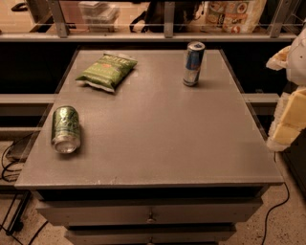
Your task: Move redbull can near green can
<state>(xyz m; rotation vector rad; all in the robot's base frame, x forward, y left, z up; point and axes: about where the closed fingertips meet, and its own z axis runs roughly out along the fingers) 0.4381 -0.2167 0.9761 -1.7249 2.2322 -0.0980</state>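
The redbull can [193, 63], slim and blue-and-silver, stands upright at the far right of the grey table top [158, 134]. The green can [65, 129] lies on its side near the table's left edge, its silver end facing the front. The two cans are far apart, on opposite sides of the table. My gripper [289, 119] shows as white and yellow parts at the right edge of the view, beyond the table's right side and well away from both cans. It holds nothing that I can see.
A flat green chip bag [106, 71] lies at the far left of the table. A shelf rail with packages [229, 14] runs behind the table. Drawers [150, 215] sit below the front edge. Cables [9, 162] lie on the floor at the left.
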